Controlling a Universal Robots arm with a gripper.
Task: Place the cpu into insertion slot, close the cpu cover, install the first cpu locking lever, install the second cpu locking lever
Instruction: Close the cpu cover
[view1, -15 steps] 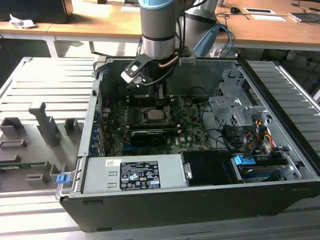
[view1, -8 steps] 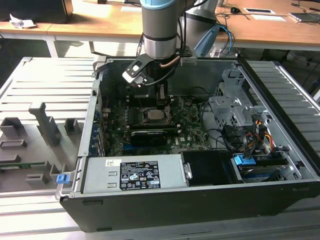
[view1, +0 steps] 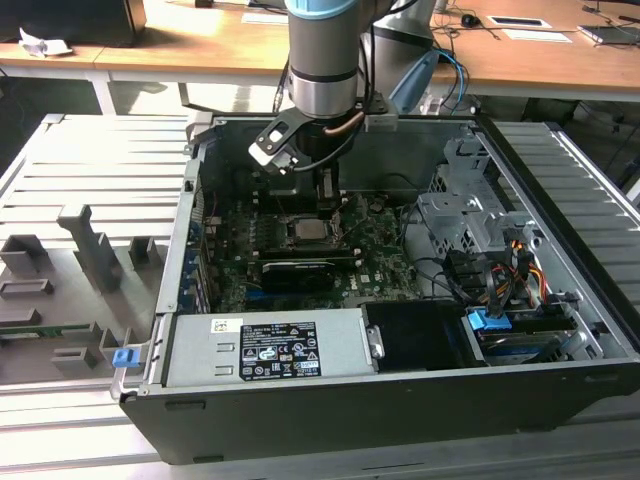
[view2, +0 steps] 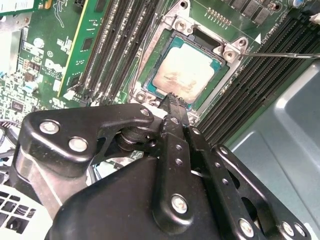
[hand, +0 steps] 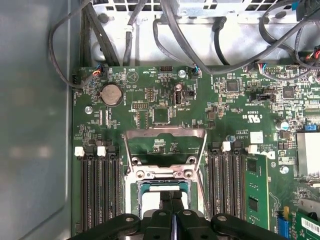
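Hovering gripper (view2: 172, 98): fingers pressed together with nothing pinched between them. The tips point down at the near edge of the chip. Can't tell whether they touch it or sit just above.
Chip (view2: 181, 74): lies flat inside the socket (view2: 149, 60), pale metal face up, square with the silver rim. It looks seated, so I'd call step one done.
Socket location: middle of the green board (hand: 142, 85), with memory slots (hand: 100, 195) flanking it on both sides. The arm (view1: 322, 60) drops straight down into the open computer case (view1: 300, 420) to reach it.
Cover (hand: 165, 133): swung back on its hinge, away from the chip, with the board showing through its square cut-out. Not yet closed. Sitting back like that is what leaves the chip reachable from above.
Lever (view2: 285, 55): thin wire rod running out past one corner of the socket, over the memory slots. It looks released, which would be why the cover is free to stay open. Can't make out the second lever.
Why shut fingers: my read is that closed tips form one narrow blunt point. That fits between the rim and the slots and suits pushing or nudging, not grabbing.
Progress: chip in; cover and both levers not done.
Risk: the tips are very close to the chip face, so a sideways shove could shift it in the socket.
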